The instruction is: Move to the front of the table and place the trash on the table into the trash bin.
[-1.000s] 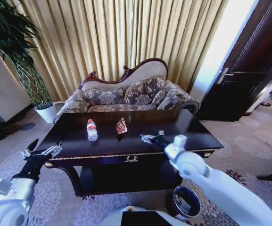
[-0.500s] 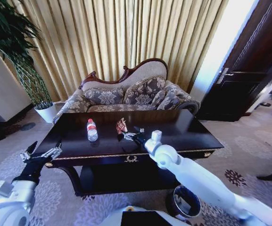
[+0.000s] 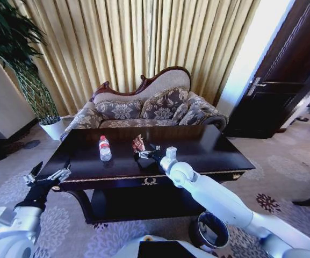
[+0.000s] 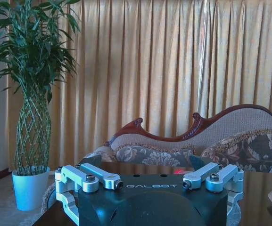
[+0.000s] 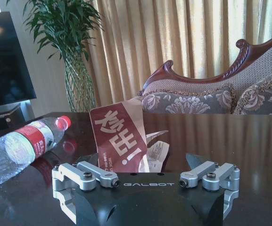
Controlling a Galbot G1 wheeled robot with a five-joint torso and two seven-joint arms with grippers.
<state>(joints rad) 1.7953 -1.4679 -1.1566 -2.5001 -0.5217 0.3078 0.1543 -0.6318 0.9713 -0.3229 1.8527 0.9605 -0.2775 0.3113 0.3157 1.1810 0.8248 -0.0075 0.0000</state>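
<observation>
On the dark glossy table lie a clear bottle with a red cap and a reddish-brown wrapper. My right gripper reaches over the table's middle, open, just short of the wrapper. In the right wrist view the wrapper stands straight ahead of the open right gripper, with a pale crumpled scrap against it and the bottle lying on its side farther off. The left gripper hovers open and empty at the table's front left corner. The round dark trash bin stands on the floor, front right.
A patterned sofa stands behind the table against gold curtains. A tall plant in a white pot is at the back left, and a dark door is at the right. Patterned carpet surrounds the table.
My right arm has swung left across the table, from its right-middle to just before the wrapper. The left arm has barely shifted.
</observation>
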